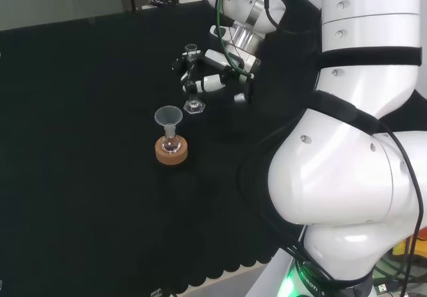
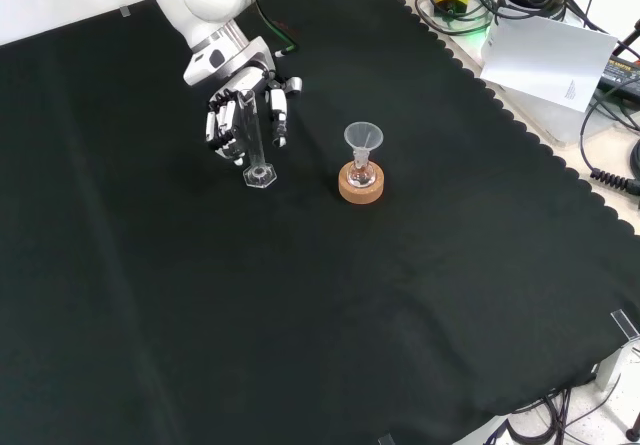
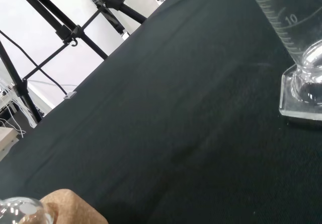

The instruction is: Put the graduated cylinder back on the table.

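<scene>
Your graduated cylinder (image 2: 256,145) stands upright with its hexagonal foot on the black cloth (image 2: 330,315), toward the cloth's far edge in the front view. The hand (image 2: 243,105) has its fingers (image 2: 279,115) open round the tube's upper part, some on each side of it, so the foot sits just below the fingertips. Just right of it in the front view stands a small flask (image 2: 361,173) on a cork ring (image 2: 361,187), with a funnel (image 2: 363,138) in its neck.

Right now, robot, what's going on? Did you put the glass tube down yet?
Hand open round graduated cylinder. Cylinder upright, base at the cloth, released. Funnel flask on cork ring stands apart, not in the way.
</scene>
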Controlling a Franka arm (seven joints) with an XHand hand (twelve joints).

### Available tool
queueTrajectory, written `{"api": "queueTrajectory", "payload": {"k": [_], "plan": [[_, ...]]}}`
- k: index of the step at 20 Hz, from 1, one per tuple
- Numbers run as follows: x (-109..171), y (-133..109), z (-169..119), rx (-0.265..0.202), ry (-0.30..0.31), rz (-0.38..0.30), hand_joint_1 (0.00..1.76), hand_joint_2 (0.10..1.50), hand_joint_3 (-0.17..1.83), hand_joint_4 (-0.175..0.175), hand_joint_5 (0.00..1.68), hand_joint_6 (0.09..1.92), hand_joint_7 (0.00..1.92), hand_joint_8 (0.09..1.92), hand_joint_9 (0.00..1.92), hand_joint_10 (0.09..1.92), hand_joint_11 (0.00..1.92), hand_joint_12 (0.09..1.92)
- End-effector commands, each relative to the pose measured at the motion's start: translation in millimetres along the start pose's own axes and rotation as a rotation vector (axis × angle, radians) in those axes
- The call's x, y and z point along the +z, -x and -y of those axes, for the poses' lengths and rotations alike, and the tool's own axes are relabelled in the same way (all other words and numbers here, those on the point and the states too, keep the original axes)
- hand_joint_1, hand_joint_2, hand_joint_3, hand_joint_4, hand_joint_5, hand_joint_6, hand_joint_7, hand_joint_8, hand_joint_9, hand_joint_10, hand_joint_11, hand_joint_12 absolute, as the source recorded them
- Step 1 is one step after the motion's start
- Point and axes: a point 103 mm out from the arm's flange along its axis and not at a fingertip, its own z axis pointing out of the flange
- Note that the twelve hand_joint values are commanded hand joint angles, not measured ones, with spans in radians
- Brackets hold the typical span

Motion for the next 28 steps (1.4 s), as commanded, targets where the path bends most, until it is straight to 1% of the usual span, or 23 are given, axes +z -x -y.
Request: {"api": "queueTrajectory", "payload": {"k": [1,3,5,7,10,13,16,18,20,22,24,27,28], "plan": [[-13.0,-5.5,5.2,0.021,0.011,0.031,0.80,0.93,-0.17,-0.076,0.38,0.53,0.43,0.66,0.91,0.09,0.41,1.30],[-18.5,-7.8,7.5,0.037,-0.004,0.043,0.78,0.92,-0.17,-0.076,0.35,0.44,0.31,0.67,0.80,0.09,0.30,1.35],[-24.3,-8.4,10.2,0.076,-0.032,0.034,0.74,0.90,-0.17,-0.075,0.30,0.30,0.16,0.66,0.67,0.09,0.18,1.40],[-30.8,-8.2,14.1,0.116,-0.033,0.031,0.71,0.89,-0.17,-0.074,0.23,0.18,0.05,0.64,0.55,0.09,0.06,1.46],[-44.6,-6.1,20.7,0.178,-0.008,0.041,0.68,0.87,-0.17,-0.077,0.17,0.09,0.00,0.51,0.45,0.09,0.01,1.46],[-61.6,-4.2,29.4,0.224,0.029,0.064,0.67,0.87,-0.17,-0.081,0.13,0.09,0.00,0.34,0.37,0.09,0.00,1.40],[-83.6,-6.8,38.3,0.242,0.068,0.097,0.67,0.86,-0.16,-0.084,0.11,0.09,0.00,0.27,0.35,0.09,0.00,1.37],[-99.1,-11.4,44.5,0.247,0.095,0.122,0.67,0.86,-0.16,-0.085,0.11,0.09,0.00,0.26,0.34,0.09,0.00,1.37],[-113.4,-19.7,51.1,0.249,0.113,0.153,0.67,0.86,-0.16,-0.086,0.11,0.09,0.00,0.29,0.35,0.09,0.00,1.36],[-125.5,-31.6,57.7,0.247,0.121,0.196,0.67,0.86,-0.15,-0.087,0.11,0.09,0.00,0.36,0.37,0.09,0.00,1.37],[-137.7,-46.1,64.8,0.255,0.113,0.232,0.67,0.85,-0.15,-0.089,0.12,0.09,0.00,0.44,0.40,0.09,0.00,1.39],[-157.0,-72.5,78.4,0.265,0.109,0.305,0.67,0.86,-0.14,-0.090,0.13,0.09,0.00,0.48,0.41,0.09,0.00,1.40],[-162.8,-81.8,83.5,0.271,0.110,0.321,0.67,0.85,-0.14,-0.090,0.13,0.09,0.00,0.49,0.39,0.14,0.00,1.40]]}}
